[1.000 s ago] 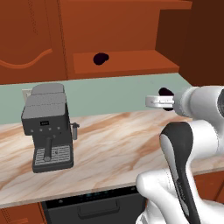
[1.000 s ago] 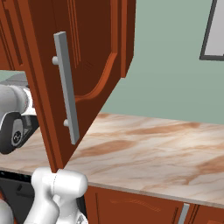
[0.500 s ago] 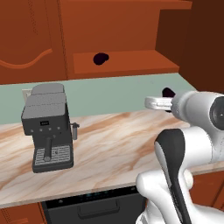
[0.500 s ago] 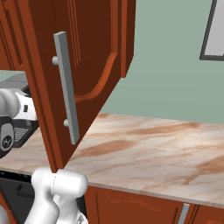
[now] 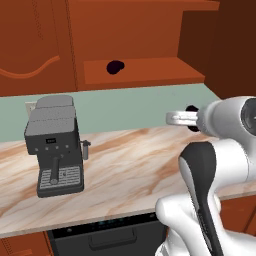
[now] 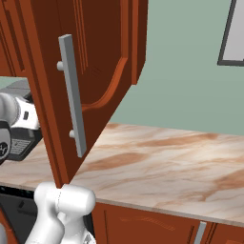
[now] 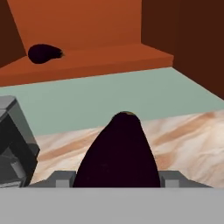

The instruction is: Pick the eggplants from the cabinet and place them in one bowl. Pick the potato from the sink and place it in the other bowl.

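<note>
My gripper [image 7: 117, 179] is shut on one eggplant [image 7: 118, 151], a dark purple-black lump that stands up between the fingertips [image 7: 61, 178]. In the left base view the gripper [image 5: 174, 118] hangs above the counter, right of centre and below the cabinet [image 5: 140, 30]. The other eggplant [image 5: 115, 67] lies on the cabinet's shelf niche, to the left, and in the hand view this eggplant [image 7: 43, 53] is at the upper left. The bowls, the potato and the sink are out of view.
A dark grey coffee machine [image 5: 54, 145] stands on the marble counter [image 5: 130, 170] at the left. An open cabinet door [image 6: 95, 71] with a long grey handle [image 6: 71, 95] juts out over the counter in the right base view. A green wall backs the counter.
The gripper, still holding the eggplant, has barely moved in the left base view, and the arm's upper joints have shifted only slightly.
</note>
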### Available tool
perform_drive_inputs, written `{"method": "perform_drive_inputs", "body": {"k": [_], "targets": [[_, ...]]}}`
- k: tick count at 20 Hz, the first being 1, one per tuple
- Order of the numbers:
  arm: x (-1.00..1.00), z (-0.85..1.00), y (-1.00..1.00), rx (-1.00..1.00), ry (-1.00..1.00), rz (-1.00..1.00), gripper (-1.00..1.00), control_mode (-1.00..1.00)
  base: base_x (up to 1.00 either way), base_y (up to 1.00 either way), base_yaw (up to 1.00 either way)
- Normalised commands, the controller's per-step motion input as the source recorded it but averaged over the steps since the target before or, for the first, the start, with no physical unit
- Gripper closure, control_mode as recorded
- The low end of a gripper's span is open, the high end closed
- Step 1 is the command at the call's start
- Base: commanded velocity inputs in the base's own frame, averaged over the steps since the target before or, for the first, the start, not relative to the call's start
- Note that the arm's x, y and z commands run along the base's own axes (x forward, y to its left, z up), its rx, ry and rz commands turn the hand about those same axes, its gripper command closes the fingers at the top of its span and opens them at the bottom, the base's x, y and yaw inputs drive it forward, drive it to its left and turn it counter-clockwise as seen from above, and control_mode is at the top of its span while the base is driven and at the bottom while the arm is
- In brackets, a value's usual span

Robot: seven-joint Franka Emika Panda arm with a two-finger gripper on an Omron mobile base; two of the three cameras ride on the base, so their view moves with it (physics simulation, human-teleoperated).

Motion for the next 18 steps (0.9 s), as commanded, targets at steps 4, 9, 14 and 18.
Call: {"method": "perform_drive_inputs", "body": {"k": [4, 9, 14, 18], "targets": [[-0.06, 0.00, 0.00, 0.00, 0.19, 0.00, 1.00, -1.00, 0.00, 0.00, 0.00], [-0.02, 0.00, 0.00, -0.01, 0.22, 0.00, 1.00, -1.00, 0.00, 0.00, 0.00], [-0.06, 0.00, 0.00, 0.00, 0.00, 0.00, 1.00, -1.00, 0.00, 0.00, 0.00], [-0.04, 0.00, 0.00, 0.00, 0.00, 0.00, 1.00, -1.00, 0.00, 0.00, 0.00]]}}
